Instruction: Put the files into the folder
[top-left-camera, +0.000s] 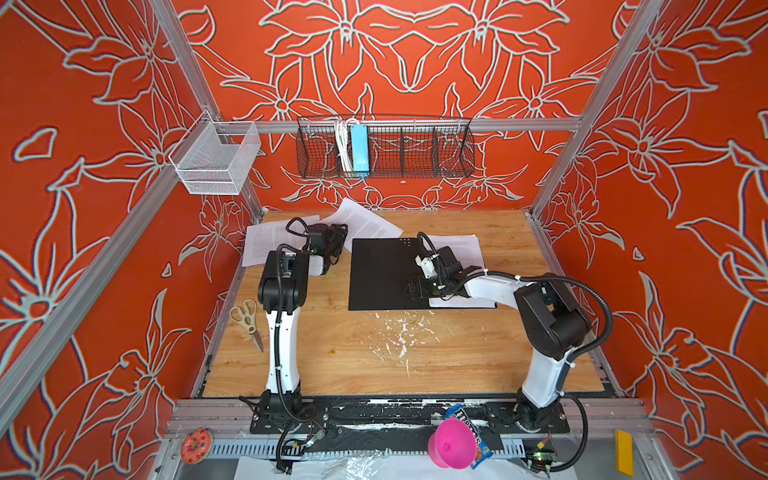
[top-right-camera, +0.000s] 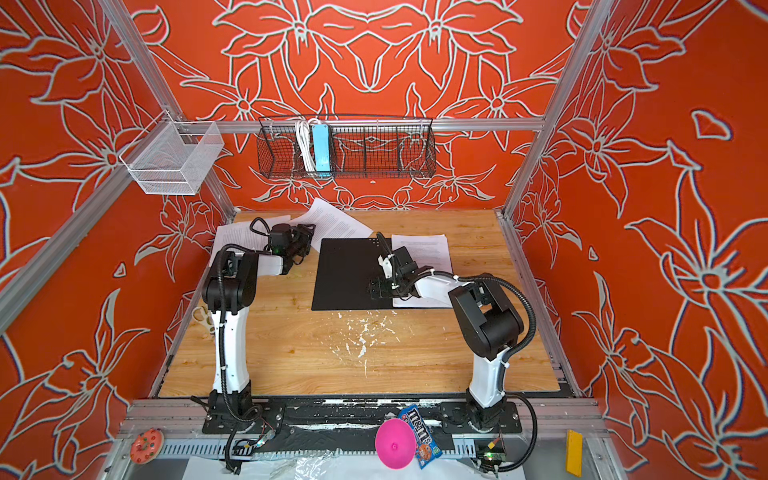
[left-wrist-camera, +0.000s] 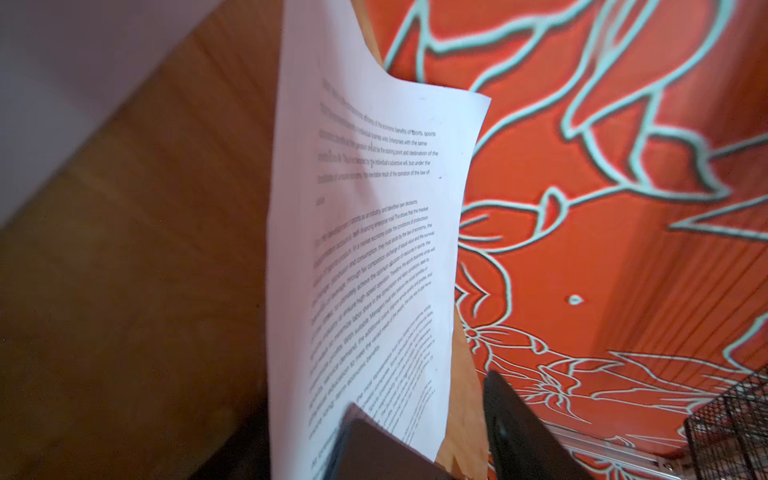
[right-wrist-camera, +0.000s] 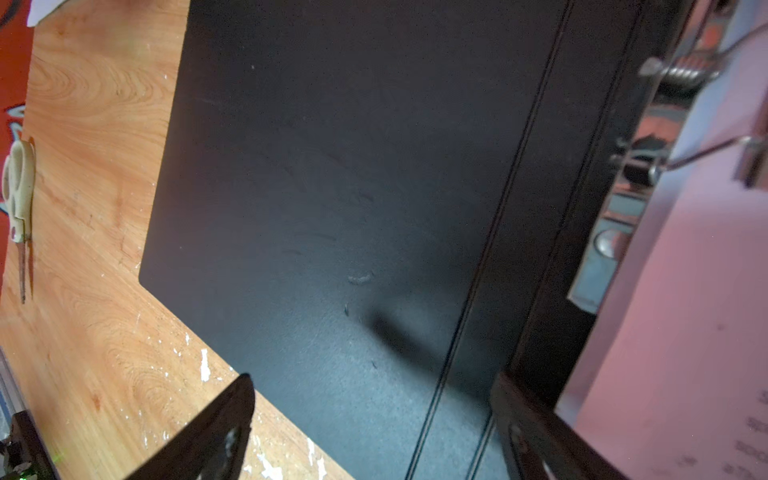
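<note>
My left gripper (top-left-camera: 336, 248), jaws apart, meets a loose sheet (top-left-camera: 362, 221) at the table's (top-left-camera: 332, 353) 11 o'clock. My right gripper (top-left-camera: 411, 288), released, hovers over the open folder (top-left-camera: 376, 274). Some files (top-left-camera: 462, 250) lie in its 3 o'clock half; more lie outside.

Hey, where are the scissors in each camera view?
In a top view: scissors at the table's left edge, beside the left arm.
In a top view: scissors in the same spot, mostly hidden behind that arm.
Left wrist: not in it.
Right wrist: scissors on the wood beside the folder.
Shared landmark: the folder's black inside, except in the left wrist view.
</note>
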